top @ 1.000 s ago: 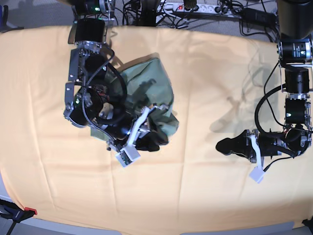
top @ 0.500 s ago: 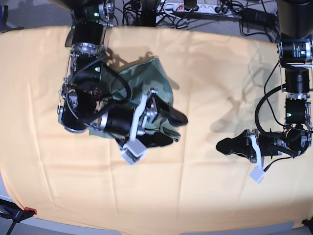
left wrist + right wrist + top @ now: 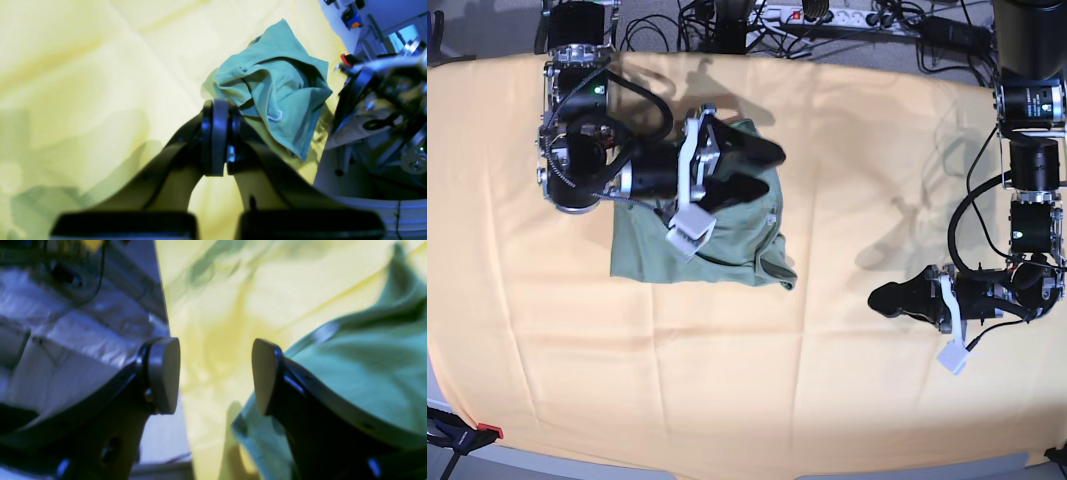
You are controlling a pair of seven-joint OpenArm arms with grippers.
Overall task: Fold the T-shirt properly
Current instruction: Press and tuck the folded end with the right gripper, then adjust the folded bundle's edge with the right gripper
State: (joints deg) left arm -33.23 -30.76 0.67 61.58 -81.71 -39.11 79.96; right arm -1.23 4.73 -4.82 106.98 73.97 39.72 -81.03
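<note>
- The T-shirt (image 3: 727, 240) lies bunched left of the cloth's (image 3: 847, 400) middle in the base view, under the right gripper (image 3: 767, 168), whose jaws are apart and empty.
- The left gripper (image 3: 882, 297) is closed, far from it.

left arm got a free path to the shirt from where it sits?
Probably yes. Only bare cloth lies between the shut left hand and the shirt. The right hand hangs open over the shirt's far part, so the near edge looks free.

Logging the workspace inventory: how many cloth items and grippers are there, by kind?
T-shirt: 1
Orange-yellow table cloth: 1
Grippers: 2, the right gripper open, the left gripper shut
Total: 4
</note>
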